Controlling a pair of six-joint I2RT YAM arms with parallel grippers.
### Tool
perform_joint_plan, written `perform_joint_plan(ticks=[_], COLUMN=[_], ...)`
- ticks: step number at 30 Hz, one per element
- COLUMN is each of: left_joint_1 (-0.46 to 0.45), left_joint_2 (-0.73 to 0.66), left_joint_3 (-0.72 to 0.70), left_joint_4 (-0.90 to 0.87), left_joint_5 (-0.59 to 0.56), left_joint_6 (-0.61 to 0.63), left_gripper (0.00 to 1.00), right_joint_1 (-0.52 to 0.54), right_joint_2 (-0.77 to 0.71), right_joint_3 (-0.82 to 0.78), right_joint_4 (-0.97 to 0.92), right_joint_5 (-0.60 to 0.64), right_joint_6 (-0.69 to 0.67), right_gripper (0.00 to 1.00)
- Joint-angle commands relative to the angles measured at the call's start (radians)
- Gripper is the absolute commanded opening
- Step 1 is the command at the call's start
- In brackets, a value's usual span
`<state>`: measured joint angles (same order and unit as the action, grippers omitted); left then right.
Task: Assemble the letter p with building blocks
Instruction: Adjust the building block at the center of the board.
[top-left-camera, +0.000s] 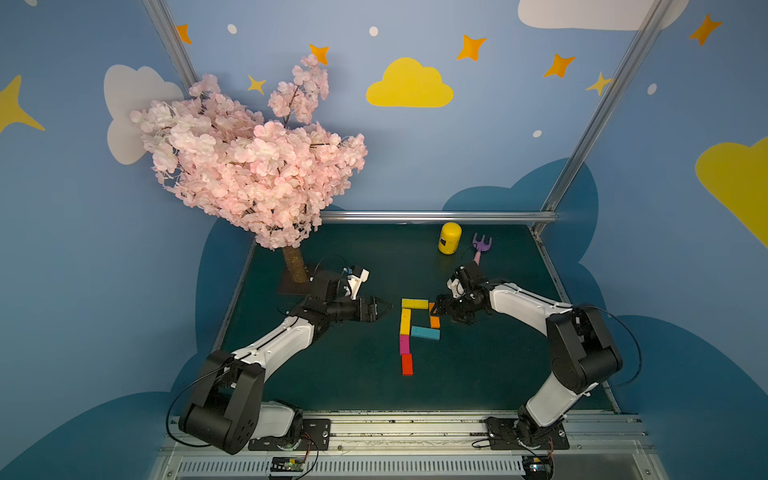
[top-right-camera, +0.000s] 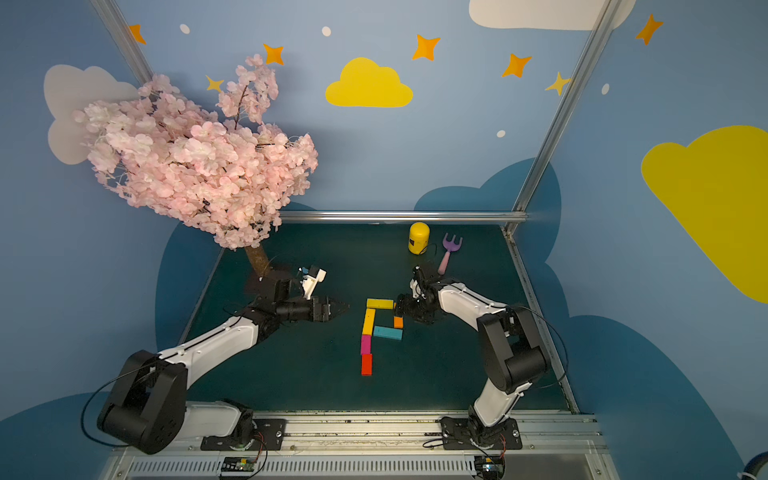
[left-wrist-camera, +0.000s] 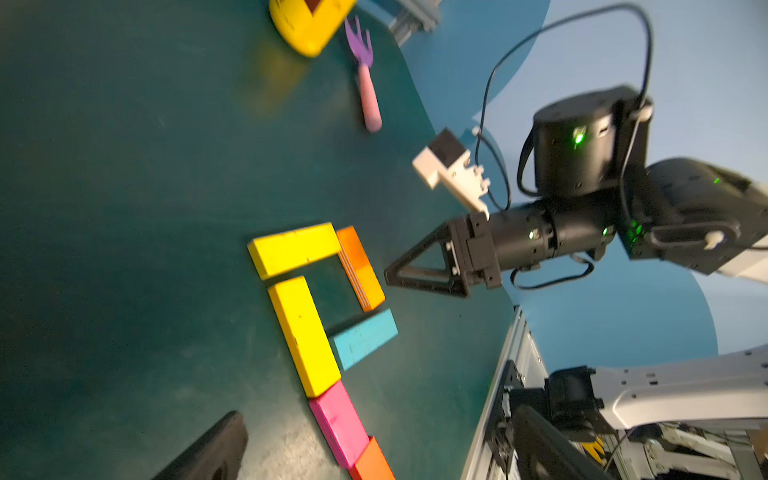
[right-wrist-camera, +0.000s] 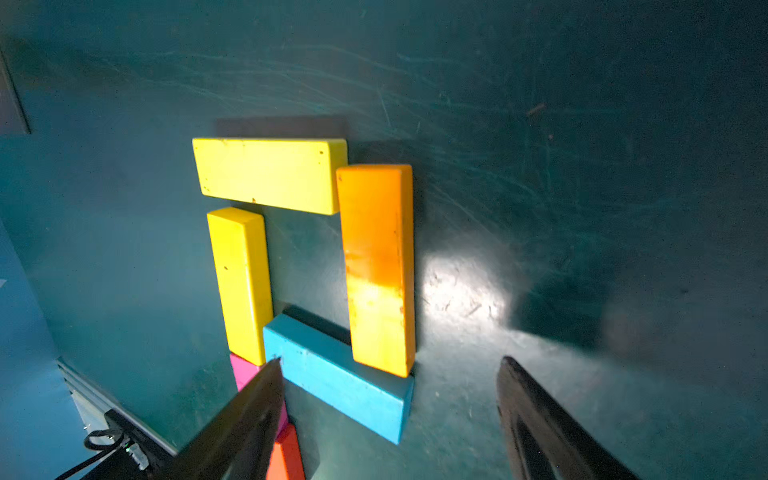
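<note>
The building blocks lie in the letter p (top-left-camera: 415, 332) at mid-table. A yellow bar (top-left-camera: 414, 304) forms the top. Another yellow (top-left-camera: 405, 322), a magenta (top-left-camera: 404, 344) and a red bar (top-left-camera: 407, 364) make the stem. An orange bar (top-left-camera: 434, 321) and a slightly slanted teal bar (top-left-camera: 425, 333) close the loop. My right gripper (top-left-camera: 435, 307) hovers open by the orange bar's far end, holding nothing. In the right wrist view its fingertips (right-wrist-camera: 272, 374) frame the teal bar (right-wrist-camera: 336, 382) and the orange bar (right-wrist-camera: 378, 266). My left gripper (top-left-camera: 384, 309) is open and empty, left of the top yellow bar.
A yellow can (top-left-camera: 449, 237) and a purple-pink toy rake (top-left-camera: 481, 247) stand at the back right, just behind my right arm. A pink blossom tree (top-left-camera: 249, 166) with its trunk (top-left-camera: 295, 266) rises at the back left. Metal rails edge the table.
</note>
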<state>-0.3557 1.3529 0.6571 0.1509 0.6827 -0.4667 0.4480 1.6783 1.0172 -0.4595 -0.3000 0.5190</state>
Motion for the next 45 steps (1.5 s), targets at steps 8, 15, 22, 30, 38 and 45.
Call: perform_joint_plan(ticks=[8,15,22,30,38,45], left_joint_1=[-0.039,-0.039,-0.034,-0.014,-0.002,0.004], left_joint_2=[-0.058,-0.027,-0.016,0.017,0.007,0.008], left_joint_3=[-0.091,-0.072,-0.055,-0.021,-0.024,-0.025], left_joint_4=[0.089,0.13,0.146,0.18,0.179,0.176], left_joint_5=[-0.005,-0.024,-0.046,-0.038,-0.035,-0.029], left_joint_6=[-0.053,-0.064,-0.073,-0.091,-0.094,-0.094], left_gripper=[1.0,1.0,1.0,1.0,1.0,1.0], right_joint_1=[0.061,0.143,0.216,0.263,0.268,0.263], right_joint_2=[-0.092,-0.154,-0.178,-0.134,-0.084,-0.034], right_joint_3=[-0.088,-0.113,-0.157,-0.17,-0.162,-0.138], right_joint_4=[0.064,0.011,0.034,0.09,0.116,0.125], right_joint_5=[-0.025,0.039,0.053,0.035,0.038,0.031], right_joint_6=[0.056,0.1,0.175,0.217,0.222,0.213], right_gripper=[0.81,0.81,0.8,0.8,0.8,0.8])
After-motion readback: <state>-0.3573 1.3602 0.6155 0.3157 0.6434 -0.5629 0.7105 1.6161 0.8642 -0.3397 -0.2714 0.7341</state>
